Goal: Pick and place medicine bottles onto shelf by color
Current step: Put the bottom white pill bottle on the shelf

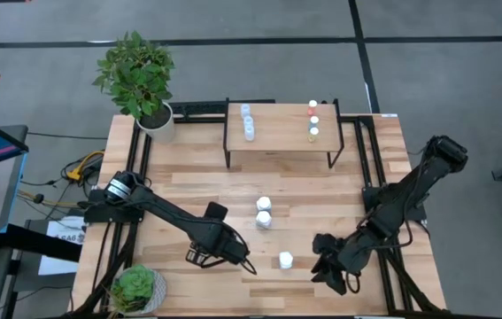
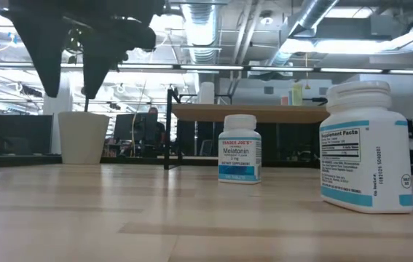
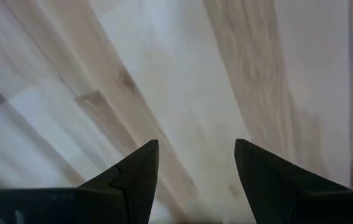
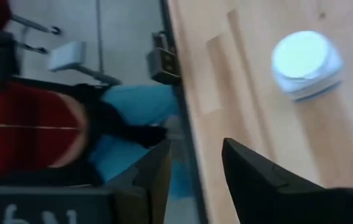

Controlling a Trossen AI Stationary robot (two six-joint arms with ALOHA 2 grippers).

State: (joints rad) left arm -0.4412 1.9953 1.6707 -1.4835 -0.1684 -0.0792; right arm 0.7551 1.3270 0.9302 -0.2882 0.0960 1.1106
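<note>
Broadly, the table (image 1: 321, 190) carries the shelf (image 1: 279, 133) at its far edge, with two plants: a leafy one (image 1: 137, 75) at the far left corner and a small one (image 1: 135, 288) at the near left. On the shelf, pale bluish bottles (image 1: 248, 122) stand in a line at the left end and colour-capped ones (image 1: 313, 120) in a line at the right end, the two groups well apart. Three white bottles remain on the table: a pair (image 1: 264, 213) touching or nearly so at the middle, and a single (image 1: 285, 260) nearer the front edge, between the two arms.

Each arm hangs well above the front of the table. The left tool (image 1: 231, 255) sits just left of the single bottle, fingers spread with only bare wood between them in its wrist view. The right tool (image 1: 332, 270) sits to that bottle's right, also spread and empty; its wrist view shows the bottle (image 4: 305, 65) off to one side of its line, and the table's edge beneath.

Judging by the layout, the coloured sorting looks done and the white ones are the step in hand. Next, one tool must line up over the single bottle, straddle it, and close before lifting to the shelf's free middle
</note>
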